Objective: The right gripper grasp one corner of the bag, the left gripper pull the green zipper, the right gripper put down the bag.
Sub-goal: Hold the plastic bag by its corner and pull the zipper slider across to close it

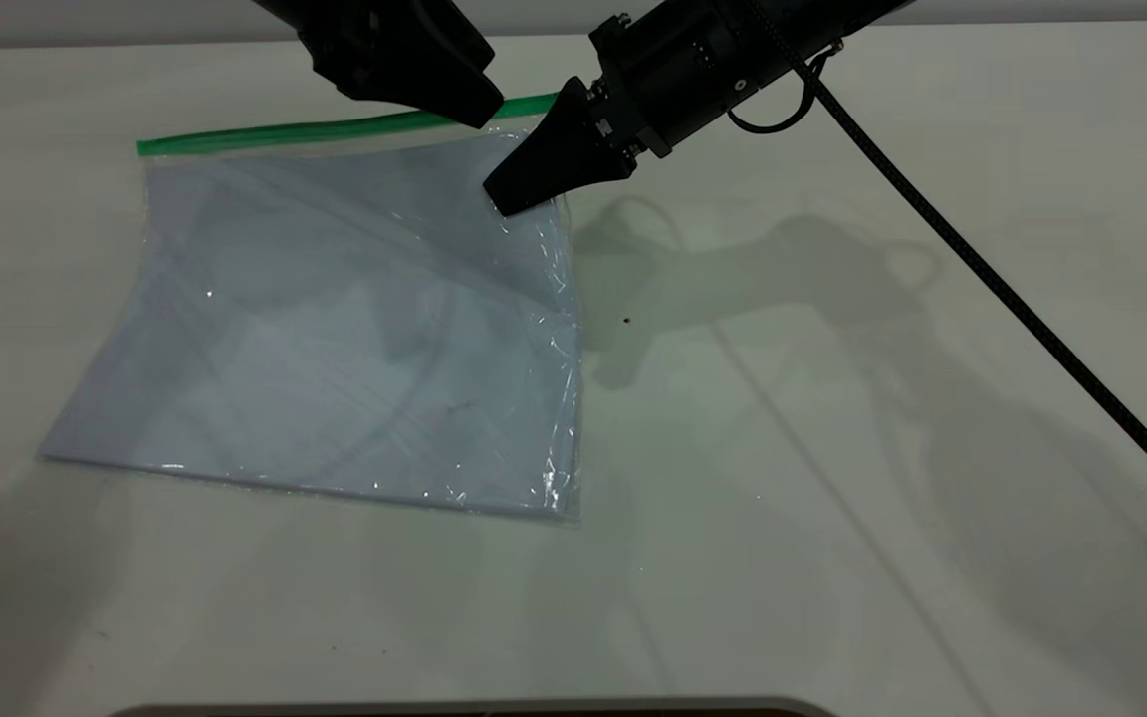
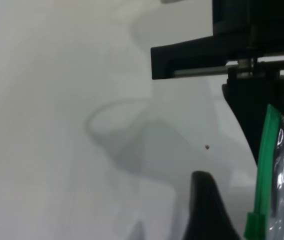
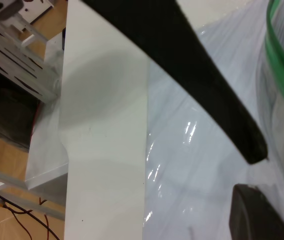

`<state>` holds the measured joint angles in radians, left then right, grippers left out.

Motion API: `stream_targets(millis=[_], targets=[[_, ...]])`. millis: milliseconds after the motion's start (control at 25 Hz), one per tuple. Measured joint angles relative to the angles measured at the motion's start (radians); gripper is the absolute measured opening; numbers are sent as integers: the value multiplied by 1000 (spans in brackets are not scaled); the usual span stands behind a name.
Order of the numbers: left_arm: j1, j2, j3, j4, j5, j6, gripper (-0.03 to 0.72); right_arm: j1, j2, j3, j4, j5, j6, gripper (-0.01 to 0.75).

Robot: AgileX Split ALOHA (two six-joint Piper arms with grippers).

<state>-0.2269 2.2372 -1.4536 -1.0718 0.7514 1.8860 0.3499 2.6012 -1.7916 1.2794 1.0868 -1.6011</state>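
Green zipper (image 1: 335, 130) runs along the far edge of the bag (image 1: 335, 329), which is partly lifted off the table (image 1: 832, 448). My right gripper (image 1: 514, 194) pinches its far right corner; my left gripper (image 1: 479, 108) (grip unclear) hovers at the zipper's right end.

Lighting: bright, even overhead. Soft arm shadows on table (image 1: 832, 418). Specular glints on bag (image 1: 335, 329) plastic. Wrist views blurry close-up.
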Motion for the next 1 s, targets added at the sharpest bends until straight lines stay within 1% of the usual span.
stream_targets(millis=[160,240,400,880,1000], targets=[[0,0,-1,0,15,-4,414,0,0,0,0,1,0,34],[0,0,-1,0,18,-8,394,0,0,0,0,1,0,34],[0,0,-1,0,19,-18,383,0,0,0,0,4,0,34],[0,38,-1,7,18,-48,381,0,0,0,0,8,0,34],[0,38,-1,4,18,-31,357,0,0,0,0,8,0,34]])
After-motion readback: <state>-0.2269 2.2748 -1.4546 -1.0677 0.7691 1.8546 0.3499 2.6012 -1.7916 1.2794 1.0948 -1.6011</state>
